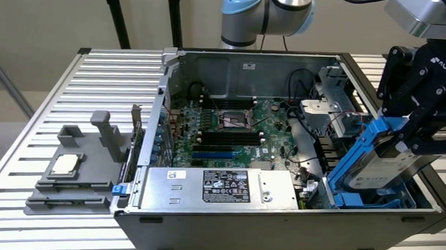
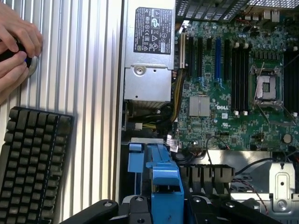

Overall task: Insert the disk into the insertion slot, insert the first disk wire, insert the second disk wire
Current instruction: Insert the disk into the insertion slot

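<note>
**A:** What does the gripper (image 1: 411, 147) have?

**B:** Its fingers are clamped on the disk (image 1: 380, 167), blue carrier and all (the white label faces toward the exterior camera).

**A:** So is the disk in?

**B:** Not seated, I judge. It hangs tilted over the slot (image 1: 357, 201), in the near corner of the case (image 1: 286, 234) at the exterior view's right. Its lower end dips toward the slot's mouth, but I cannot tell if it touches the walls.

**A:** Then step one is only part done?

**B:** Yes. The disk is carried to the right place and aimed, but it is not pushed home.

**A:** And the two wires?

**B:** A thin bundle of wires (image 1: 349, 119) lies just behind the disk, by a metal bracket (image 1: 320, 109). Nothing looks plugged into the disk, so I take both wire steps as left to do.

**A:** Anything farther back?

**B:** The power supply (image 1: 218, 186) sits beside the slot, and the board (image 1: 231, 130) lies beyond, well apart from the gripper.
</note>
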Controlling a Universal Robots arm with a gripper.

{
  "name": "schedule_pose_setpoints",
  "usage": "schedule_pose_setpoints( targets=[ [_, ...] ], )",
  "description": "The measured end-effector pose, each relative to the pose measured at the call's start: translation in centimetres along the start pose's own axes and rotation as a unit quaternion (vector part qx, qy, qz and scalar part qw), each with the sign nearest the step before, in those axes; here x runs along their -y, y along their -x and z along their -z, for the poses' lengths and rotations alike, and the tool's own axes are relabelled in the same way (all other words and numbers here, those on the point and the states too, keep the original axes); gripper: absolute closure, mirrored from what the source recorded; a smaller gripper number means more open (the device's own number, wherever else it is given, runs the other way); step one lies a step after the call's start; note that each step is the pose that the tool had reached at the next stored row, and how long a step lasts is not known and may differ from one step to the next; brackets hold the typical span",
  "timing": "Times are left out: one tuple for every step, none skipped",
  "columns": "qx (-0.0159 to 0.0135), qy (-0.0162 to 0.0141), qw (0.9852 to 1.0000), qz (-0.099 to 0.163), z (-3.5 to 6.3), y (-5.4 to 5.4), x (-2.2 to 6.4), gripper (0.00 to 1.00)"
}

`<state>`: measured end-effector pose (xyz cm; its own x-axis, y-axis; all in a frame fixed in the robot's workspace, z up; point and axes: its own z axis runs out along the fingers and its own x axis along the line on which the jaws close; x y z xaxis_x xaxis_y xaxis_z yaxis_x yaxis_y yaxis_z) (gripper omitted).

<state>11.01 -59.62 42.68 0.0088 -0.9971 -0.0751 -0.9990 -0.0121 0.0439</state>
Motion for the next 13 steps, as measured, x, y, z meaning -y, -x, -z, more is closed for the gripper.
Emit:
schedule_pose_setpoints(
  targets=[
    [0.0001,0.0000,1.0000,0.000,-0.01,0.05,-0.01,0.67],
    [-0.0001,0.0000,1.0000,0.000,0.00,0.10,-0.03,0.67],
    [0.0000,0.0001,1.0000,0.001,-0.01,0.14,-0.05,0.67],
    [-0.0002,0.0001,1.0000,0.001,-0.01,0.19,-0.08,0.67],
    [-0.0001,0.0001,1.0000,0.001,-0.03,0.25,-0.10,0.67],
    [-0.0001,0.0001,1.0000,0.001,-0.05,0.31,-0.13,0.67],
    [-0.0001,0.0001,1.0000,0.001,-0.06,0.35,-0.15,0.67],
    [0.0001,0.0002,1.0000,0.002,-0.08,0.40,-0.17,0.67],
    [-0.0001,0.0003,1.0000,0.002,-0.09,0.44,-0.20,0.66],
    [-0.0002,0.0002,1.0000,0.002,-0.10,0.47,-0.21,0.66],
    [-0.0001,0.0002,1.0000,0.002,-0.12,0.50,-0.22,0.66],
    [-0.0001,0.0002,1.0000,0.002,-0.13,0.53,-0.23,0.60],
    [-0.0002,0.0002,1.0000,0.003,-0.14,0.56,-0.23,0.60]
  ],
)
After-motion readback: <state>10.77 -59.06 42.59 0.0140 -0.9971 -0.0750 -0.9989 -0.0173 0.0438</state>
